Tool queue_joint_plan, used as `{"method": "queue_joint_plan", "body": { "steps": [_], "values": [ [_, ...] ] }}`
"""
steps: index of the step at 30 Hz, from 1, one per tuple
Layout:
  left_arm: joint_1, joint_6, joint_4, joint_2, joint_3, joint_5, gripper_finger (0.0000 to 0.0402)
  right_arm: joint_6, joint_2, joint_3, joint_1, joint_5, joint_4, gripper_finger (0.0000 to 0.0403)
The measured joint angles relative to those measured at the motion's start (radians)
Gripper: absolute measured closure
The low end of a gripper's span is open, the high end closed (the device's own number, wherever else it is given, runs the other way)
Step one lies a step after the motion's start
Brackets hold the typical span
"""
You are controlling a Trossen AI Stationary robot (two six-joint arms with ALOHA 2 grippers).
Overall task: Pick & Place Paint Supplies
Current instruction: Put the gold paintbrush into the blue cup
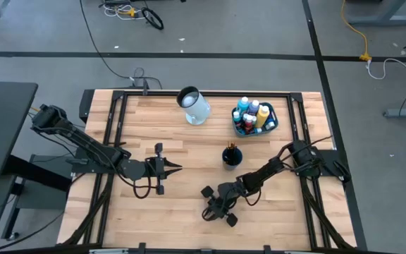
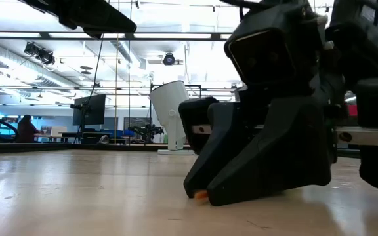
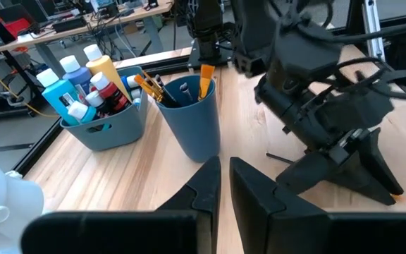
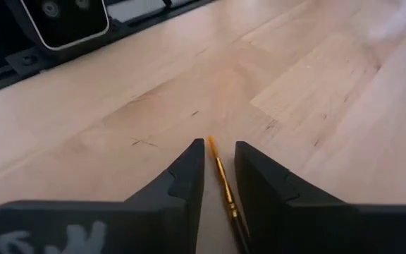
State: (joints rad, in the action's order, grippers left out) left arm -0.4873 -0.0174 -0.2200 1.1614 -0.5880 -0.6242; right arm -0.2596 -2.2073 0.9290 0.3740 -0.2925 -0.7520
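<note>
**Last Brush on the Boards: Right Arm Closing In**

While the left gripper [image 1: 177, 168] hangs idle over the left-centre of the worktop [image 1: 139, 127], its fingers [image 3: 206, 185] drawn near together with only a slit between them and nothing inside, the work belongs to the other arm. Past it, toward the far edge, stands the pale jug [image 1: 194, 106]. Right of centre sits the dark blue cup [image 3: 189, 116], already holding several paintbrushes [image 3: 204, 79], and in the far right corner the teal tub [image 3: 108, 127] carries the paint bottles [image 3: 83, 81].

Near the front edge, right of centre, the right gripper [image 4: 220, 159] is down at the boards, its fingers [image 4: 182, 180] narrowly parted on either side of an orange-tipped paintbrush [image 4: 224, 190] that lies flat on the wood. The handle runs through the gap; whether the pads already bear on it I cannot tell.

To do this step well, the fingertips should keep low enough to catch so thin a handle, with the brush centred in the gap so it does not roll aside as they close. A firm, even close, then a straight lift before any swing toward the cup, looks safest. A tip scraping the boards could flick the brush away.
</note>
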Motion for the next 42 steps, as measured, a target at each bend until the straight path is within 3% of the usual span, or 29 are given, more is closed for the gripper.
{"method": "queue_joint_plan", "body": {
  "steps": [6, 13, 17, 23, 35, 42],
  "values": [
    [0.000, 0.003, -0.004, 0.000, 0.000, 0.000, 0.0360, 0.021, -0.054, -0.005, -0.015, -0.090, -0.100, 0.0322],
    [0.000, 0.008, -0.005, 0.000, 0.000, -0.006, 0.0360, 0.009, -0.058, 0.000, -0.046, -0.130, -0.096, 0.0389],
    [0.000, 0.010, -0.005, 0.000, 0.000, -0.004, 0.0360, 0.015, -0.059, -0.003, -0.047, -0.132, -0.122, 0.0391],
    [0.000, 0.010, -0.006, 0.000, 0.000, -0.003, 0.0360, 0.183, -0.035, -0.015, -0.049, -0.168, -0.221, 0.0398],
    [0.000, 0.010, -0.011, 0.000, 0.000, -0.003, 0.0360, 0.216, 0.297, -0.008, -0.050, -0.136, -0.275, 0.0401],
    [0.000, -0.002, -0.011, 0.000, 0.000, -0.001, 0.0360, 0.079, 0.511, -0.009, -0.050, -0.038, -0.232, 0.0402]
  ]
}}
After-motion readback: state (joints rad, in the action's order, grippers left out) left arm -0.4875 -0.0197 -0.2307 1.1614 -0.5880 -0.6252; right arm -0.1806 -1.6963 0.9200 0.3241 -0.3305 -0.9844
